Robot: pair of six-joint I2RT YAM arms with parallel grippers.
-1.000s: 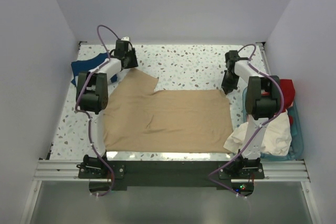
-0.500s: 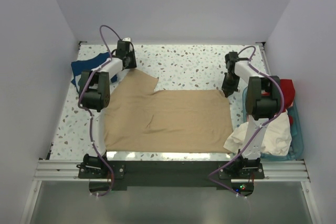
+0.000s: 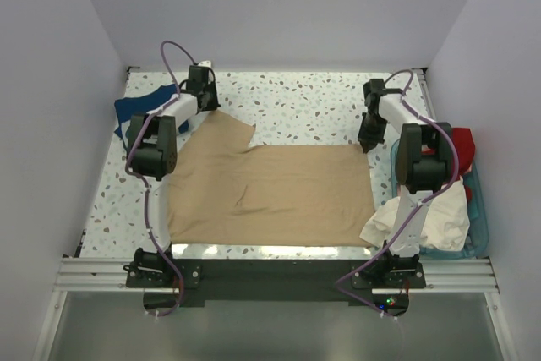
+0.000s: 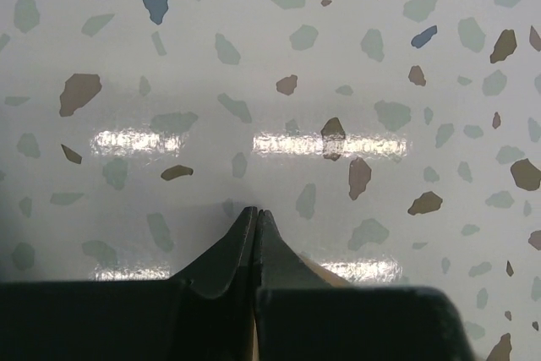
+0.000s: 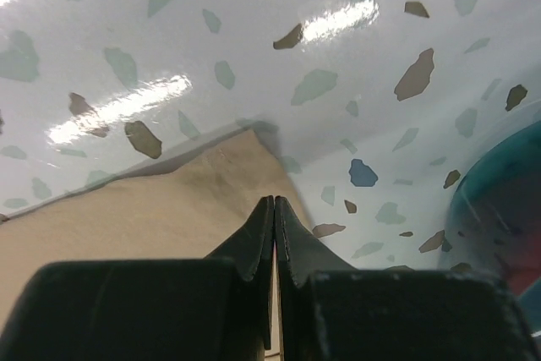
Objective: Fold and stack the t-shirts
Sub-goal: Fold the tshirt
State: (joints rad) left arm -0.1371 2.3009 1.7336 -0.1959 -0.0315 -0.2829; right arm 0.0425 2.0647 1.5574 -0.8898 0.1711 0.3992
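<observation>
A plain tan t-shirt (image 3: 270,192) lies folded in half lengthwise on the speckled table. My left gripper (image 3: 208,109) sits at its far left corner. In the left wrist view the jaws (image 4: 256,211) are pressed together, with a sliver of tan cloth (image 4: 338,275) beside and between them. My right gripper (image 3: 365,143) is down on the far right corner. Its jaws (image 5: 274,200) are shut over the tan cloth (image 5: 152,217), which shows in the slit between them. A navy t-shirt (image 3: 135,112) lies folded at the far left. Cream-white (image 3: 427,217) and red (image 3: 461,143) shirts fill the basket.
The teal plastic basket (image 3: 482,217) stands at the right table edge, close to the right arm, and its rim shows in the right wrist view (image 5: 499,209). White walls enclose the table on three sides. Bare speckled tabletop (image 3: 296,99) lies beyond the tan shirt.
The left gripper's jaws have closed at the far left corner of the tan shirt. The right gripper stays shut at the far right corner. The shirt has not shifted.
</observation>
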